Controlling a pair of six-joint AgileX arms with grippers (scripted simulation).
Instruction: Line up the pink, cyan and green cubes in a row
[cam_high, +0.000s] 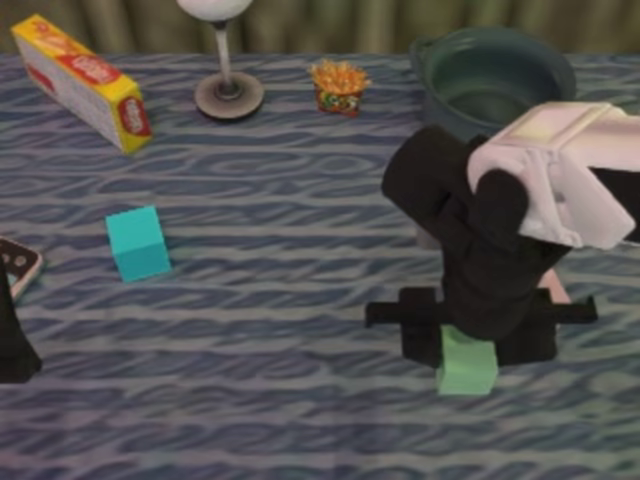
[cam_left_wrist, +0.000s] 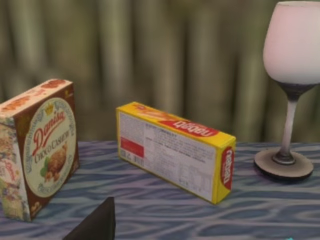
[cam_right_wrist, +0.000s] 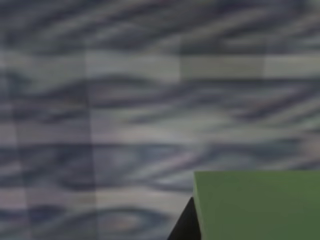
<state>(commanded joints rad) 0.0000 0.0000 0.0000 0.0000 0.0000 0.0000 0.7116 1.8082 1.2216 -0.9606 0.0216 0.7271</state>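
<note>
Green cube (cam_high: 467, 368) sits under the right gripper (cam_high: 470, 335), apparently for placing; finger state cannot be told. Cyan cube (cam_high: 138, 243) lies well apart from it.

Table (cam_high: 300, 420): holds all the things.
Long box (cam_high: 82, 82): at the back left corner.
Round-label box (cam_left_wrist: 37, 150): stands beside the long box, seen only from the left wrist.
Glass (cam_high: 228, 60): at the back edge, right of the long box.
Fries packet (cam_high: 339, 87): right of the glass.
Pot (cam_high: 492, 80): at the back, on the right side.
Cyan cube (cam_high: 137, 243): on the left side, halfway between back and front.
Green cube (cam_high: 467, 364): nearer the front, on the right side, under the right gripper (cam_high: 478, 330).
Pink cube (cam_high: 556, 290): just behind and right of the green cube, mostly hidden by the right arm.
Left arm (cam_high: 12, 340): at the left edge.
</note>
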